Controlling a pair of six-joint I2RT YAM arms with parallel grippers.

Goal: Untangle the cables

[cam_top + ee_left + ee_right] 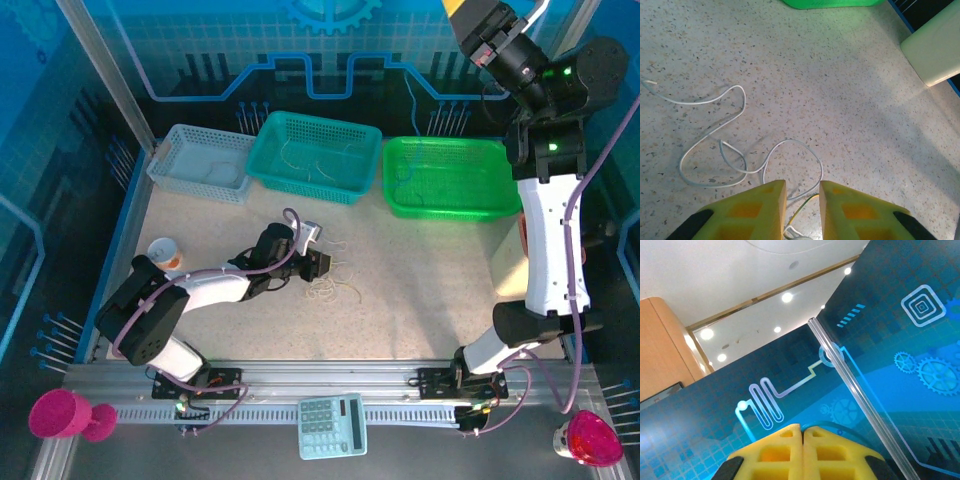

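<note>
Left gripper: low over the table, fingers a narrow gap apart. A yellowish strand runs through the gap, but you have nothing pinched.
Cables: mid-table, just ahead of that gripper. A white one lies flat in loose, crossing loops.
Handling: expect them to be very light, limp and springy. A pull on one will likely drag its neighbours.
Where to hold: take a free end or a loop clear of the crossings, and close fully, since the strands are thin.
Table: speckled, flat and matte, with bare room around the loops for spreading them out.
Baskets: grey-blue, teal and green stand in a row at the far edge.
Right gripper: raised high, fingers pressed together, holding a thin cable.
Walls: blue panels close you in on three sides.
</note>
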